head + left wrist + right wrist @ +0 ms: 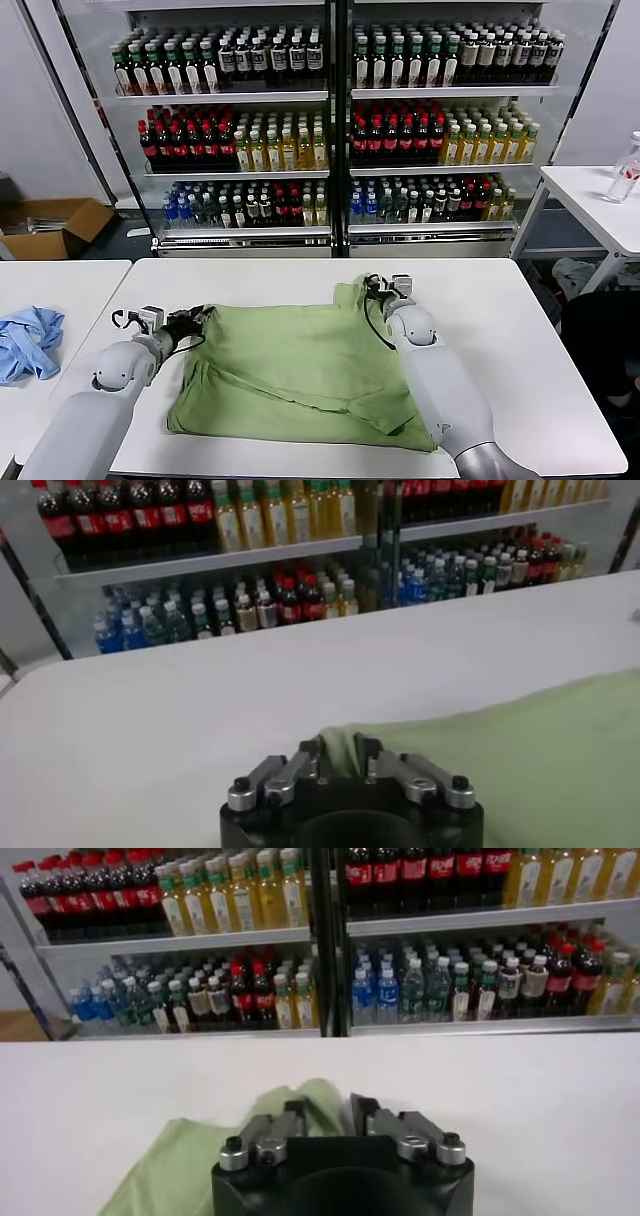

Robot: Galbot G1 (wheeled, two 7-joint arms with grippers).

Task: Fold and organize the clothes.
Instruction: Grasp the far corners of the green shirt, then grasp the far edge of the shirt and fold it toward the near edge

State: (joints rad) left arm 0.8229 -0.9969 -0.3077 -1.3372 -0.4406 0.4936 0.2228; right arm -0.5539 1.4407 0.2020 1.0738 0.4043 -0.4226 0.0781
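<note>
The light green polo shirt (300, 370) lies partly folded on the white table (530, 330). Its collar, buttons and chest print are hidden. My left gripper (200, 318) is at the shirt's left edge, low over the table. In the left wrist view it (341, 752) is closing on a pinch of the green cloth (520, 750). My right gripper (378, 290) is at the shirt's far right corner, which stands up a little. In the right wrist view it (328, 1110) has a bunch of green cloth (190, 1158) between its jaws.
A light blue garment (25, 340) lies on the separate table at the left. Shelves of bottles (330, 130) stand behind the table. A cardboard box (50, 225) is on the floor at far left. Another table (600, 200) with a bottle (625, 170) is at right.
</note>
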